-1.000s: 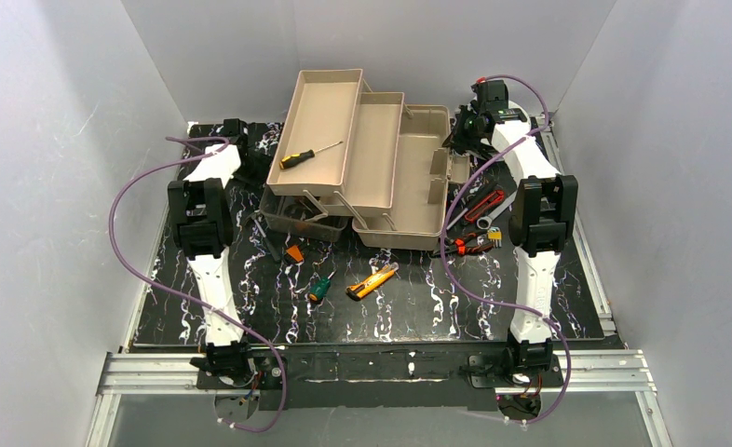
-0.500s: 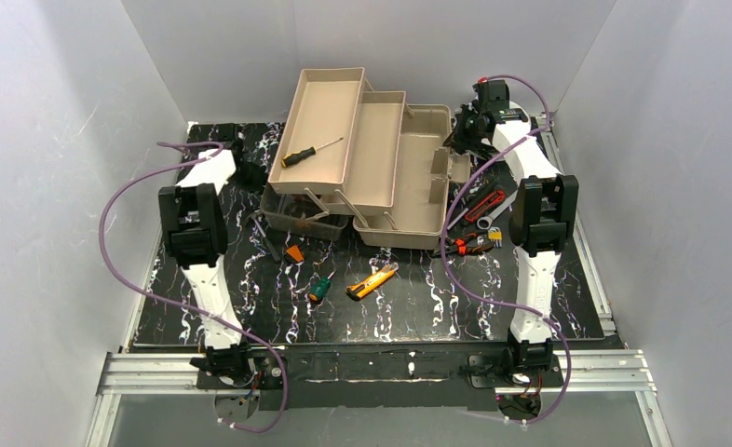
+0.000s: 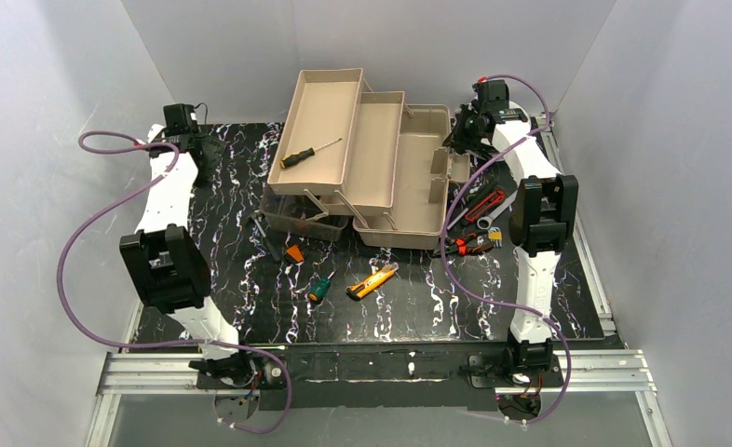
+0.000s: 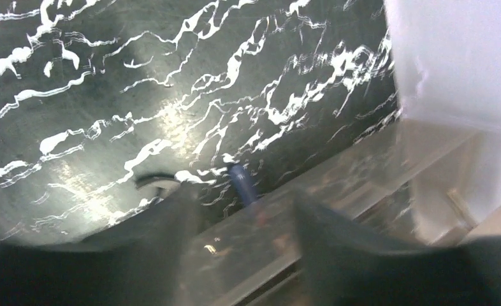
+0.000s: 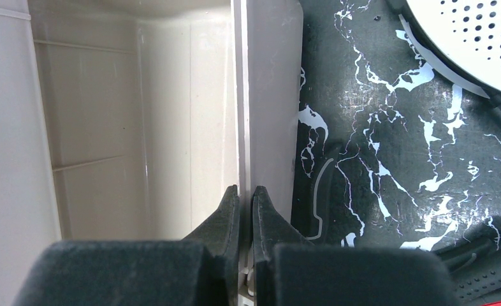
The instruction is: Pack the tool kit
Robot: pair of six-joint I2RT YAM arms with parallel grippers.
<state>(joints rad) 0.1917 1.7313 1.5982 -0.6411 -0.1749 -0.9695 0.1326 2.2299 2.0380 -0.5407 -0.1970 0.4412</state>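
Your left arm has swung away from the large beige plastic toolbox to its far left. The left gripper has its jaws apart, empty. Your right gripper pinches the toolbox's right wall. Loading seems under way, so next fetch the yellow utility knife lying in front of the toolbox.

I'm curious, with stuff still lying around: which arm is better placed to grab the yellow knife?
Probably left. The left tool is open and empty; the right tool is shut on the toolbox wall. The knife lies between both arms.
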